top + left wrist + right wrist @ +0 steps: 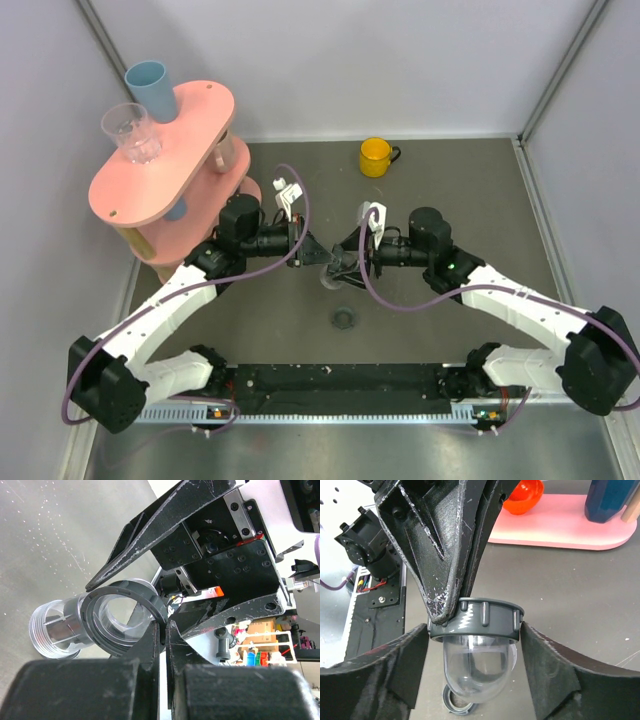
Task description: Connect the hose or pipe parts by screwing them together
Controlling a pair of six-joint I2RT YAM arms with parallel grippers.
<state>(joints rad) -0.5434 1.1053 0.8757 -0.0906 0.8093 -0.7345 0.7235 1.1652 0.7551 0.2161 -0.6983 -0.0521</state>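
Three pink oval tiers form a stand (150, 185) at the far left of the dark grey tabletop (450, 200). A light-blue plastic cup (152, 88) and a clear plastic tumbler (132, 132) stand upright on its top tier, side by side.

Just right of the stand, the left gripper (163, 630) reaches towards the middle of the tabletop. Its jaws are pinched almost together on the rim of the dark grey ribbed collar (480, 620), which encircles a clear plastic pipe fitting (477, 667). The fitting hangs above the middle of the tabletop, between the two grippers. In the right wrist view its rounded clear body points down below the collar. In the left wrist view a clear threaded end sticks out to one side.

On the tabletop beneath the fitting, a little nearer the arm bases, lies a small dark grey ring (343, 318), apart from everything else. A yellow mug (376, 156) stands upright well behind, near the back wall.

From the right, the right gripper (475, 640) comes in opposite the left one. Its jaws stand partly open, one pad on each side of the collar, and both pads appear to touch it.
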